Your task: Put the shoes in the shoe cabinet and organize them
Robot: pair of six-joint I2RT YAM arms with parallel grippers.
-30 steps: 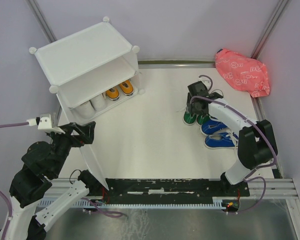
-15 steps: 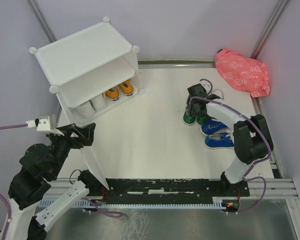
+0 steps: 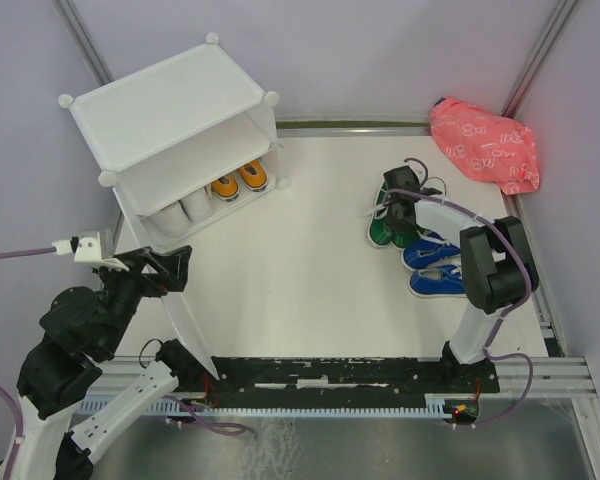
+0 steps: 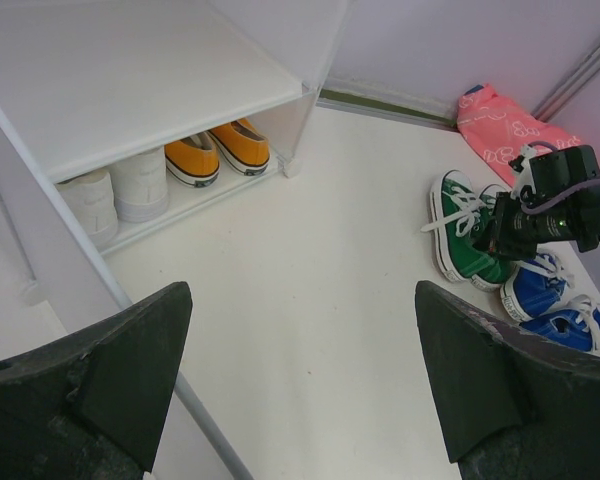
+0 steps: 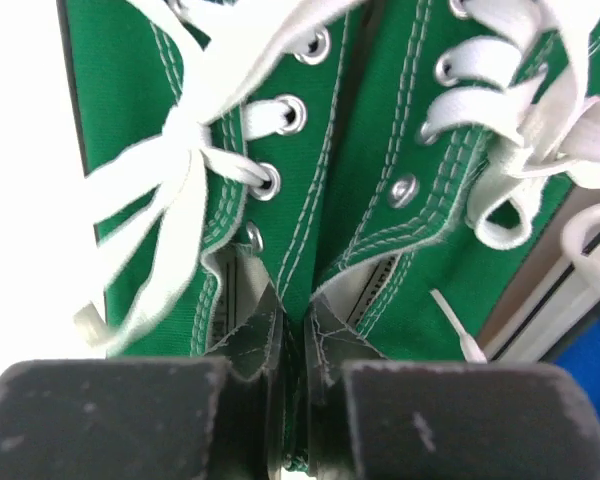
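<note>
While two pairs already sit in the shoe cabinet (image 3: 160, 100), two are out on the worktop (image 3: 300, 270), so we log the task as roughly half done. The white pair (image 3: 183, 212) and orange pair (image 3: 239, 181) stand side by side on the bottom level; the shelf above shows nothing on the part we can see. The green pair (image 3: 382, 230) lies at the right, well apart from the cabinet, with the blue pair (image 3: 435, 268) just beside it. The right arm's fingers (image 5: 120, 420) are clamped on the green shoes' adjoining inner collars, one finger in each mouth; whether the pair is lifted we cannot tell. The left arm's fingers (image 4: 90, 380) stand wide apart, holding nothing, facing the cabinet's open front. Left, by our reckoning: green across, then blue.
</note>
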